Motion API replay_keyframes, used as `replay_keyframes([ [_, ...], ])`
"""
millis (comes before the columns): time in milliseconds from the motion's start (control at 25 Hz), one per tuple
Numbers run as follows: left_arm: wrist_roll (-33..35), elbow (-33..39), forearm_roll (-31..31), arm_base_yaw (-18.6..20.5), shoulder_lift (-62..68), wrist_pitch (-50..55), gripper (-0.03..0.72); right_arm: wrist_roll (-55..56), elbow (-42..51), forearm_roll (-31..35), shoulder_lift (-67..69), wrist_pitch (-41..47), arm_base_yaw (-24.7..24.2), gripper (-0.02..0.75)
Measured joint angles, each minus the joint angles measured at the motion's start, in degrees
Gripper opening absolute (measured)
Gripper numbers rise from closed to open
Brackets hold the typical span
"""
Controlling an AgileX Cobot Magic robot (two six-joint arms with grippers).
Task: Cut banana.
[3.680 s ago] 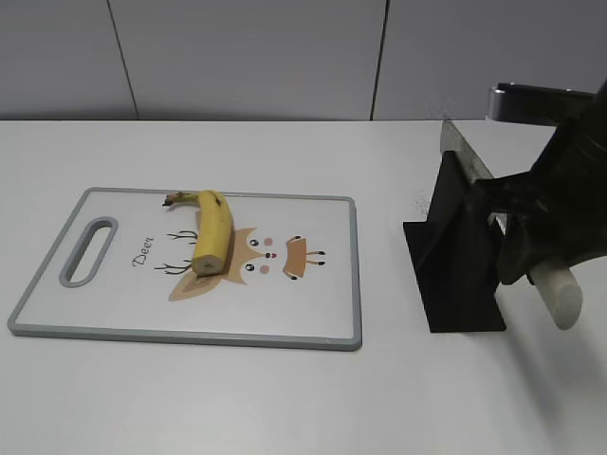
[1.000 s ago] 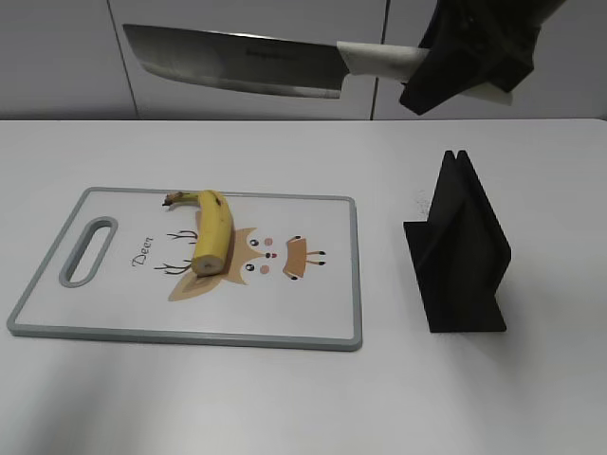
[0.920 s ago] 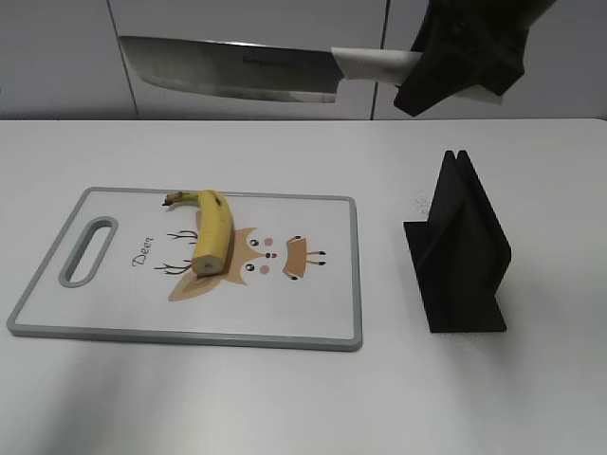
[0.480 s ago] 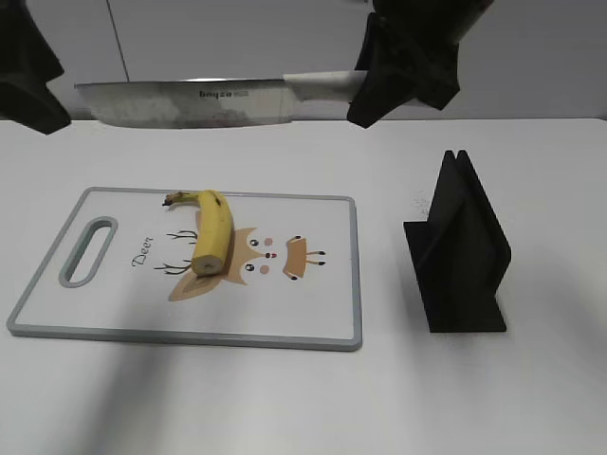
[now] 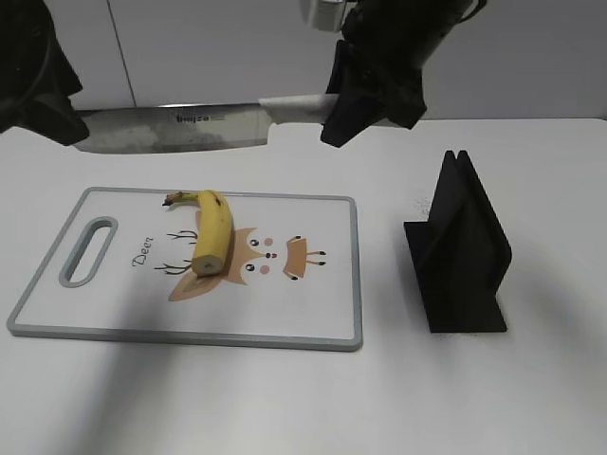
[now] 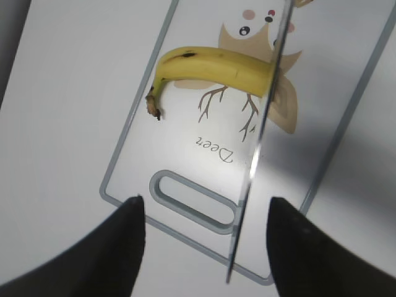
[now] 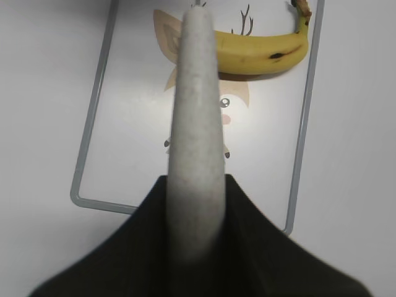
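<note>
The banana [image 5: 211,235] lies on the cutting board [image 5: 322,336], stem at the far side and cut end toward the front. My right gripper [image 5: 365,95] is shut on the white handle [image 7: 197,124] of a large knife [image 5: 171,128], held level above the board with the blade pointing left. My left gripper [image 5: 43,95] is at the upper left by the blade tip. In the left wrist view it [image 6: 205,204] is open and the blade edge [image 6: 260,136] passes between its fingers without touching, above the banana [image 6: 216,67]. The banana also shows in the right wrist view [image 7: 260,52].
A black knife stand [image 5: 460,251] stands empty on the white table to the right of the board. The board has a handle slot [image 5: 88,251] at its left end and an orange deer print [image 5: 256,261] in the middle.
My right gripper has carried the knife from the stand, up, then left and lower over the board. My left gripper has come in at the upper left, near the blade tip.
</note>
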Motion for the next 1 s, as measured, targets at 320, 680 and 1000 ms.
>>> replay_keyframes([
  [320, 0.2, -0.1, -0.7, 0.0, 3.6, -0.4, 0.518, -1.9, -1.2, 1.2, 1.7, -0.3, 0.6, 0.169],
  [680, 0.3, -0.1, -1.4, 0.0, 6.2, -1.3, 0.05, -1.6, -1.4, 1.2, 3.3, -2.5, 0.6, 0.169],
  [1000, 0.5, -0.1, -0.5, -0.6, 11.2, -1.4, 0.016, 2.1, -1.4, -1.7, 6.1, -2.3, 1.3, 0.169],
])
